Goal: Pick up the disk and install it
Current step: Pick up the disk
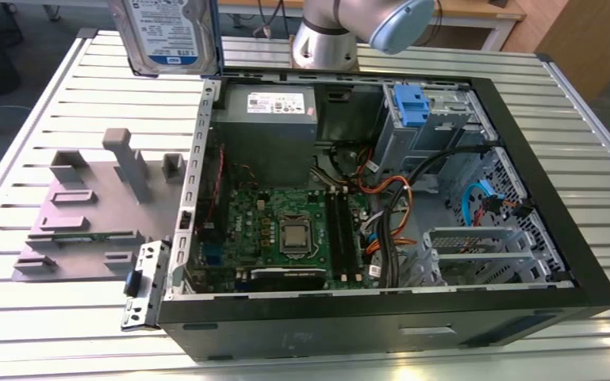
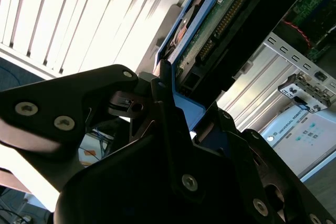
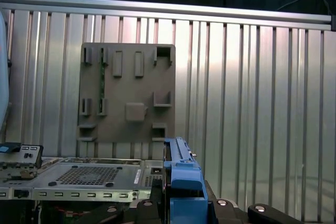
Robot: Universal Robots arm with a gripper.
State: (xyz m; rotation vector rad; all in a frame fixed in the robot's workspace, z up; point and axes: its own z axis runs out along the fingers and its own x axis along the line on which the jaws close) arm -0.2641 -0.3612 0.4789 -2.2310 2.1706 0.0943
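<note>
- One open computer case (image 1: 558,262) lay nearest us on the slatted table (image 1: 29,119), its motherboard (image 1: 283,230) exposed.
- Beside it, toward the exterior view's left, we saw a grey fixture plate (image 1: 82,214).
- Farther back, the grey power-supply box (image 1: 267,107) sat inside the case's far end.
- Beyond that, the disk (image 1: 167,32) hung upright above the table's far edge, outside the case.
- In the second wrist view, we found the gripper (image 2: 184,116) clamped on the disk's blue carrier frame (image 2: 197,107).

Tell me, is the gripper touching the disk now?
Touching. In the second wrist view, the gripper holds its black fingers against the blue frame of the disk, with no gap.
</note>
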